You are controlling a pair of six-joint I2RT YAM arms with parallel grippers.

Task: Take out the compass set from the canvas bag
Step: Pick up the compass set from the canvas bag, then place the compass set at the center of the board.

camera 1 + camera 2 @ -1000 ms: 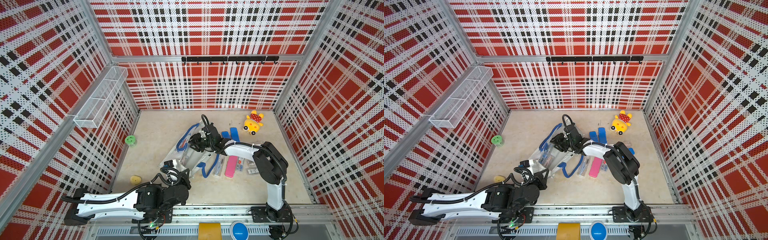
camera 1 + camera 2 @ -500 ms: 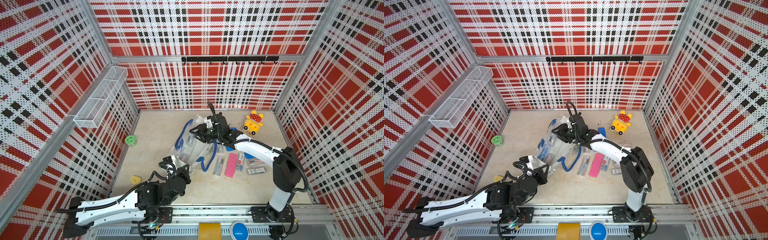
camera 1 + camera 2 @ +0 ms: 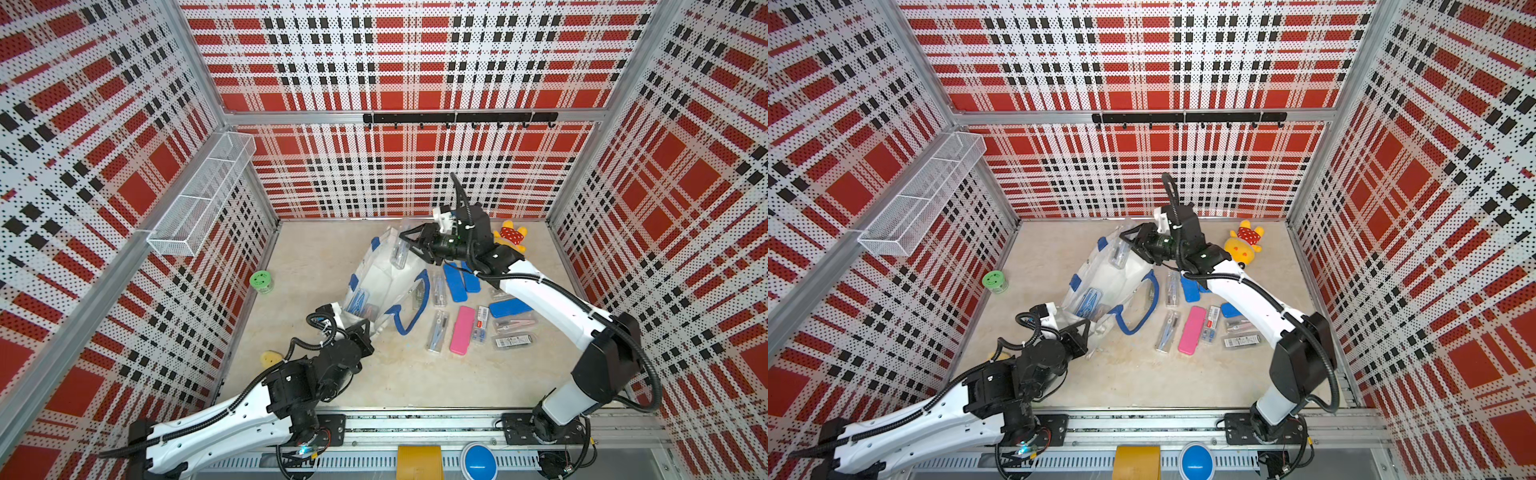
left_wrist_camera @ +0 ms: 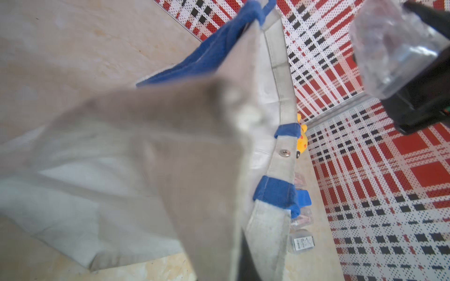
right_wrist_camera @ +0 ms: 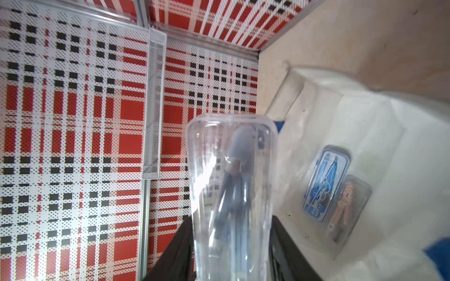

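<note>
The off-white canvas bag (image 3: pixel 382 282) (image 3: pixel 1108 278) with blue handles lies stretched across the table's middle. My left gripper (image 3: pixel 353 328) (image 3: pixel 1084 328) is shut on its near corner; in the left wrist view the bag's cloth (image 4: pixel 146 158) hides the jaws. My right gripper (image 3: pixel 409 249) (image 3: pixel 1127 247) (image 5: pixel 231 223) hangs above the bag's far end, shut on a clear case holding a compass set (image 3: pixel 400 253) (image 3: pixel 1118 251) (image 5: pixel 231 182) (image 4: pixel 389 48). Inside the bag lie a blue compass case (image 5: pixel 326 185) and a clear case with a pink compass (image 5: pixel 345 206).
Several stationery cases lie right of the bag, among them a pink one (image 3: pixel 462 330) and blue ones (image 3: pixel 457 284). A yellow plush toy (image 3: pixel 509 239) sits at the back right. A green roll (image 3: pixel 261 280) and a yellow piece (image 3: pixel 270 358) lie by the left wall, under a wire basket (image 3: pixel 199 199).
My right gripper has risen and moved toward the back wall with the clear case, lifting it off the bag. The left gripper crept forward, and the bag now lies stretched out between them.
</note>
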